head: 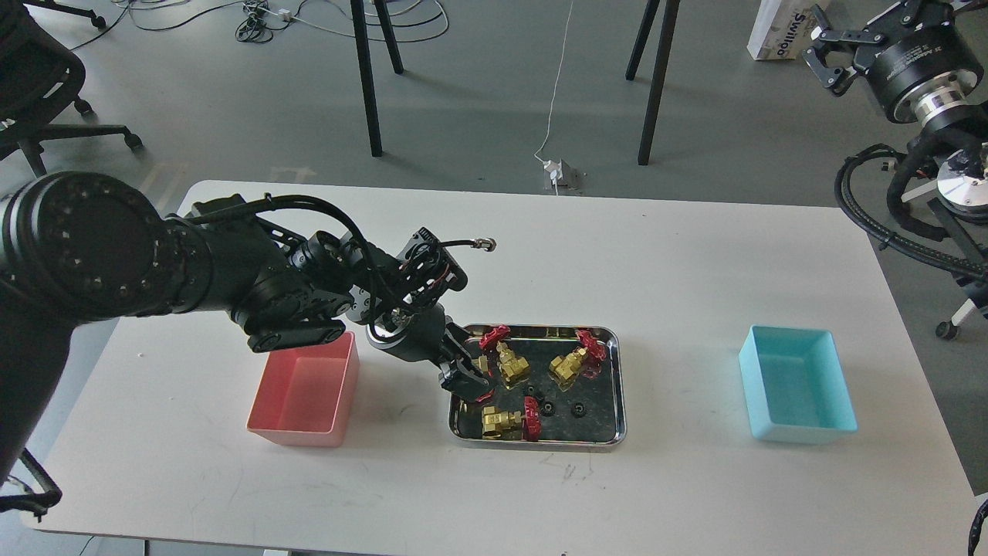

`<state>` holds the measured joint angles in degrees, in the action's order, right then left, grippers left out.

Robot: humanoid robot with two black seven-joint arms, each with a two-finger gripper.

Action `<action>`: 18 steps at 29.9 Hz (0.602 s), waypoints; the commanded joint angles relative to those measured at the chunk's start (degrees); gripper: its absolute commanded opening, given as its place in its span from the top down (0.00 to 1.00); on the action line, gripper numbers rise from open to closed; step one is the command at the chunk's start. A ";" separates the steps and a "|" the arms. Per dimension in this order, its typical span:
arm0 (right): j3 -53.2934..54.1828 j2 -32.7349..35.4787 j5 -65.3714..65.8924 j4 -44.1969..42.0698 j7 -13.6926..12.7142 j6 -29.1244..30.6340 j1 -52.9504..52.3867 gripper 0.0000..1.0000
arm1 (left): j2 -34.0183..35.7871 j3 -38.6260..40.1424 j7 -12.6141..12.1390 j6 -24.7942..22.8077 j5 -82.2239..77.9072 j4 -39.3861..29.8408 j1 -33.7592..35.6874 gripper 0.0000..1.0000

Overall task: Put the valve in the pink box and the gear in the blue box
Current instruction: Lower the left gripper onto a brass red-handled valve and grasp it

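Observation:
A shiny steel tray in the middle of the table holds brass valves with red handwheels and tiny black gears. One valve lies at the top middle, one valve at the top right, one valve at the front. My left gripper is down in the tray's left part, over the fourth valve, which is mostly hidden; its fingers are too dark to tell apart. Gears lie near the front valve. The pink box and blue box look empty. My right gripper hangs open far off at the top right.
The white table has rounded corners; the pink box stands left of the tray and the blue box right of it. My left arm crosses above the pink box's far edge. Chair legs and cables lie on the floor behind.

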<state>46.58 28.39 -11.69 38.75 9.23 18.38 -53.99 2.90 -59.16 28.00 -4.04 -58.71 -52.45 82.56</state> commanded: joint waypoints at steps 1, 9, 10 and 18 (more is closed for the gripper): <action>0.00 0.00 0.00 0.01 0.09 0.08 0.64 0.01 | 0.00 -0.08 0.00 0.00 -0.08 0.77 -0.82 0.13; 0.09 0.00 0.00 0.10 0.09 0.08 1.52 0.01 | -0.08 -0.61 0.00 0.00 -0.17 1.74 -1.35 0.36; 0.00 0.00 0.00 0.10 0.09 0.08 1.61 0.01 | -0.08 -0.69 0.00 0.00 -0.26 1.74 -1.35 0.38; 0.09 0.00 0.00 0.10 0.09 0.08 2.14 0.01 | -0.08 -0.08 0.00 0.43 -3.07 1.74 -1.97 0.50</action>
<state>46.66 28.39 -11.69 38.85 9.32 18.46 -51.98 2.78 -59.44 28.00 -4.02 -61.53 -50.71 80.79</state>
